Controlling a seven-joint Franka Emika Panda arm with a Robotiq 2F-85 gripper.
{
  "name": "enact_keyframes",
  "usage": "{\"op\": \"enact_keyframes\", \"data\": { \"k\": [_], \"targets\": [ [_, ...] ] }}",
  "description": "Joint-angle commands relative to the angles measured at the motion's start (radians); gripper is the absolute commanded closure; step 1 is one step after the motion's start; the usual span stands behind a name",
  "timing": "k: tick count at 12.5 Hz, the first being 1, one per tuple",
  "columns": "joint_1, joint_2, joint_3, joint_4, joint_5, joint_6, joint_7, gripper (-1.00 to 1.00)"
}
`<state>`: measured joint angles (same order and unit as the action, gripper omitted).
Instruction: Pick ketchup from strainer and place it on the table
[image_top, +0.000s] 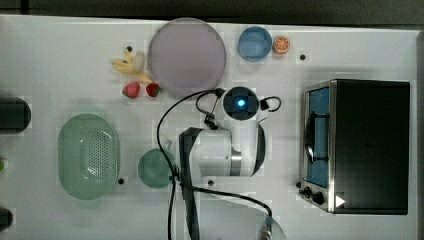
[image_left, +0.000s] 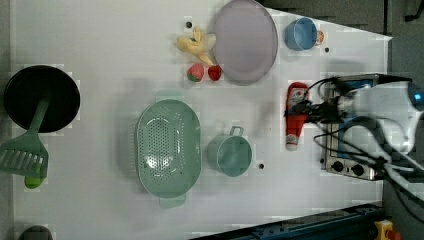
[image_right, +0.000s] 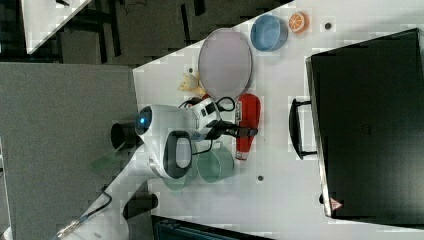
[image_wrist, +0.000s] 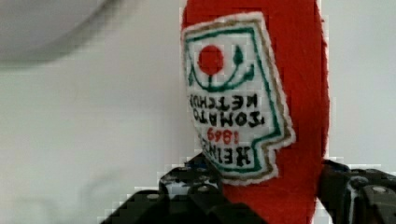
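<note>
The ketchup, a slim red bottle with a white cap, lies flat and low over the white table, between the green cup and the oven in the left view. My gripper is shut on its middle. In the wrist view the black fingers press both sides of the ketchup below its label, with my gripper around it. I cannot tell whether the bottle rests on the table. The right view shows the ketchup in my gripper. The pale green strainer stands empty, well apart.
A green cup stands between strainer and bottle. A purple plate, two strawberries, a blue bowl and an orange slice lie beyond. A toaster oven stands close beside the bottle. A tall black holder with a green spatula in it stands far off.
</note>
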<state>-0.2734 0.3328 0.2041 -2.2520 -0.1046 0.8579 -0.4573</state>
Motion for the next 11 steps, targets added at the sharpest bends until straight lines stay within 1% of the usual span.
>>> {"op": "enact_keyframes", "data": {
  "k": [1, 2, 4, 5, 6, 9, 11],
  "targets": [
    [0.021, 0.034, -0.014, 0.017, 0.004, 0.074, -0.048, -0.16],
    [0.021, 0.061, -0.014, 0.017, 0.004, 0.096, -0.048, -0.24],
    [0.021, 0.090, -0.015, 0.020, 0.004, 0.160, -0.048, -0.65],
    [0.021, 0.081, -0.014, 0.021, 0.004, 0.167, -0.048, -0.87],
    [0.021, 0.058, -0.013, 0.027, 0.004, 0.157, -0.048, -1.00],
    [0.021, -0.048, -0.013, 0.087, 0.006, 0.050, -0.047, -1.00],
    [0.021, -0.118, -0.014, 0.168, 0.007, -0.065, -0.039, -1.00]
  ]
}}
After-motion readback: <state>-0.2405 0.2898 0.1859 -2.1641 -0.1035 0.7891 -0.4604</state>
